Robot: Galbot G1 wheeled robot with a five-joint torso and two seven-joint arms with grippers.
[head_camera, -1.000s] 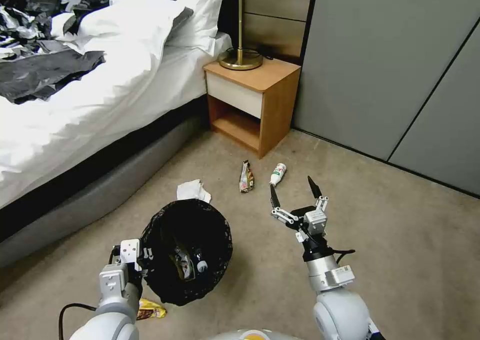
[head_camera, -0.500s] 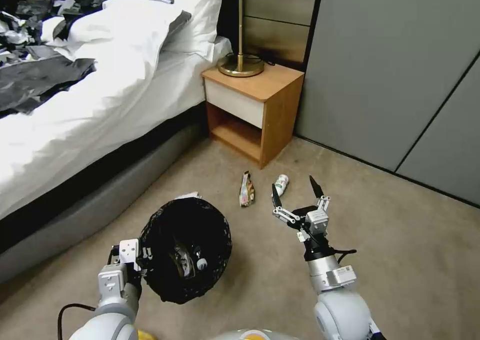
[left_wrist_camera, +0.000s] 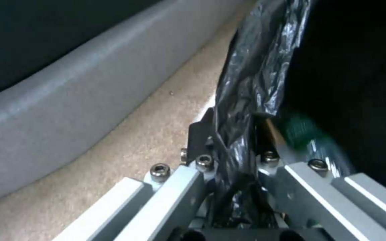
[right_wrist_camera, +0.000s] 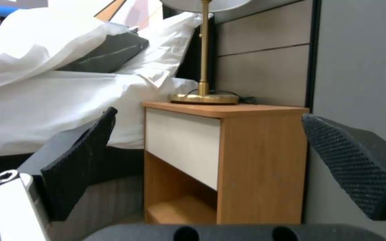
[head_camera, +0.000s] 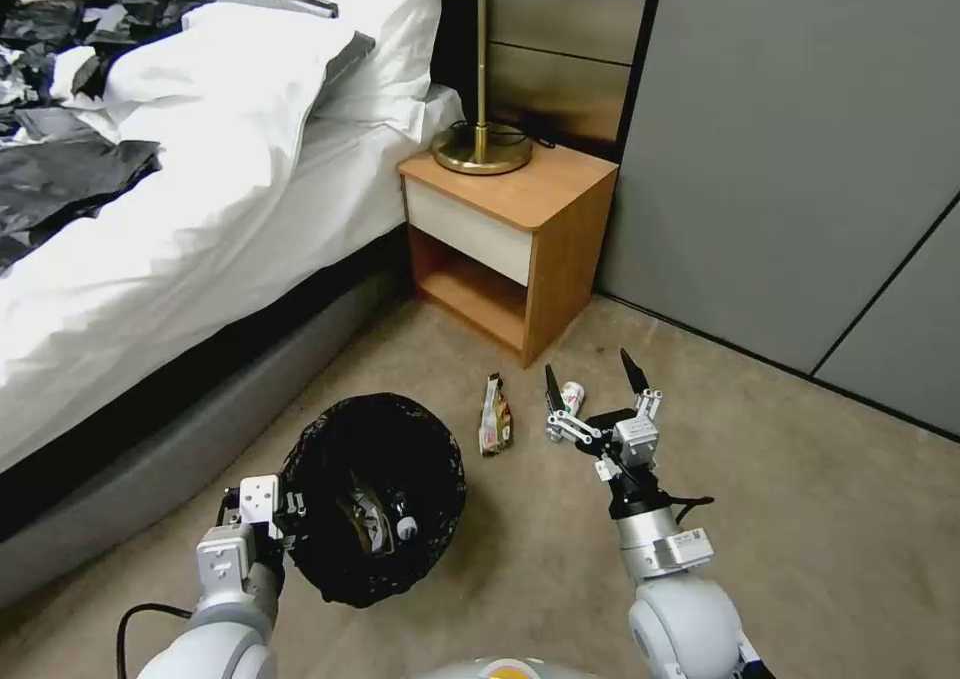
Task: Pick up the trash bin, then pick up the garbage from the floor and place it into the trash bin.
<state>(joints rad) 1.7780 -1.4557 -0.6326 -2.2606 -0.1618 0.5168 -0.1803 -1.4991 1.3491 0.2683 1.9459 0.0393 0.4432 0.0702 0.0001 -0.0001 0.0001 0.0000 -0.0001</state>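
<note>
The trash bin [head_camera: 375,499], lined with a crinkly black bag, hangs tilted above the carpet at lower left. My left gripper [head_camera: 278,515] is shut on its rim; in the left wrist view the fingers [left_wrist_camera: 202,167] clamp the bag fold [left_wrist_camera: 246,100]. A bottle and wrappers [head_camera: 385,524] lie inside the bin. On the floor ahead lie garbage pieces: a crumpled snack wrapper [head_camera: 495,417] and a small bottle [head_camera: 573,395], partly behind my right gripper [head_camera: 590,374]. That gripper hovers open above the carpet, its pads [right_wrist_camera: 354,167] spread wide and holding nothing.
A wooden nightstand [head_camera: 510,229] with a brass lamp [head_camera: 482,149] stands straight ahead. A bed [head_camera: 150,219] with white linen and black bags [head_camera: 60,169] runs along the left. Grey wall panels [head_camera: 800,159] close the right. Open carpet lies to the right.
The whole view has shifted: the camera has moved forward toward the nightstand. A white tissue and a yellow wrapper have passed from view. Both grippers keep their pose.
</note>
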